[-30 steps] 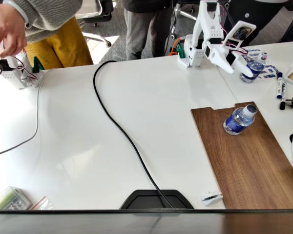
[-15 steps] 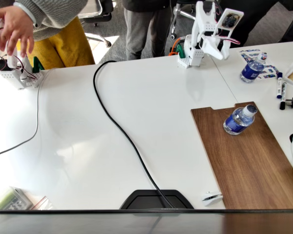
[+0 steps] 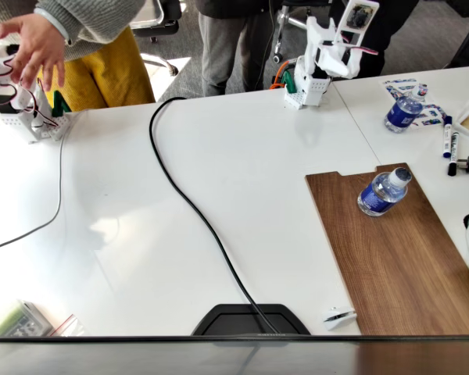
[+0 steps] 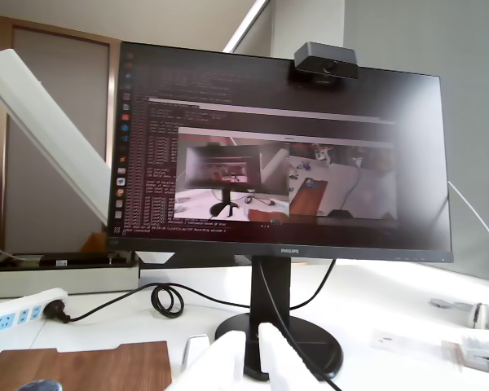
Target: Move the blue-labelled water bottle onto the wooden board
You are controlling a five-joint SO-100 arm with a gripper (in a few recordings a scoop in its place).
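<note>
A blue-labelled water bottle (image 3: 383, 191) stands upright on the far end of the wooden board (image 3: 399, 258), near the notch. A near-identical second bottle (image 3: 402, 110) stands on the white table at the right, off the board. My gripper (image 3: 338, 64) is folded back high over the arm's base (image 3: 305, 90), far from both bottles. In the wrist view its white fingers (image 4: 220, 365) lie close together with nothing between them, to the right of a corner of the board (image 4: 81, 366) and a bottle cap (image 4: 41, 384).
A black cable (image 3: 195, 211) runs across the table to a monitor foot (image 3: 250, 319) at the front edge. Markers (image 3: 451, 144) and leaflets lie at the right. A person's hand (image 3: 31, 43) hovers over wiring at the far left, and another person (image 3: 227, 39) stands behind the table.
My arm has pulled back from the right-hand bottle and folded up over its base. Neither bottle has moved. The person's hand at the left has lifted and shifted.
</note>
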